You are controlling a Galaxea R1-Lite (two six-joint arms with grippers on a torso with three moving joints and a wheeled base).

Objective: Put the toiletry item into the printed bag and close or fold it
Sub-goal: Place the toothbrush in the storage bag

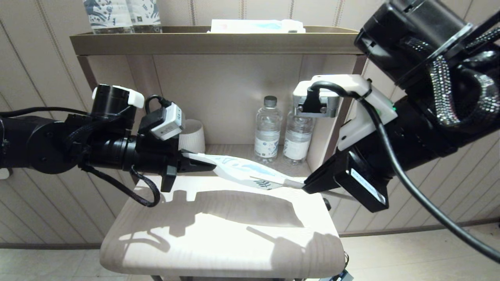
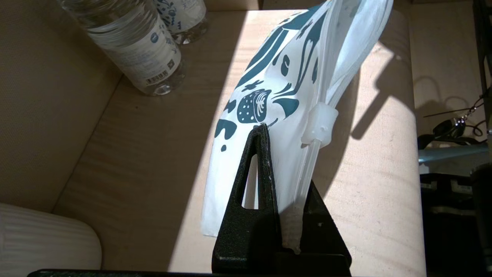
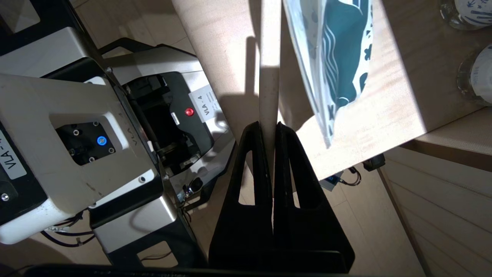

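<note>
The left tool is clamped on one end of the flat white paper-like printed bag with dark blue leaf and flower print, holding it level in the air above the pale wooden worktop. The right tool is pinched together on the handle of the thin, pale cream toothbrush, which points at the bag's far, printed end.

In the left wrist view a pale stem with a small translucent collar lies along the bag's edge and runs down between the tool's tips; this is the bag's own zip strip with its slider, not the toothbrush.

Judged from this, both items are lifted and lined up, and insertion is at most begun. Pushing the toothbrush fully in, releasing it, and folding or closing the bag are all left to do.

Two clear plastic water bottles stand on the shelf behind, well clear.
</note>
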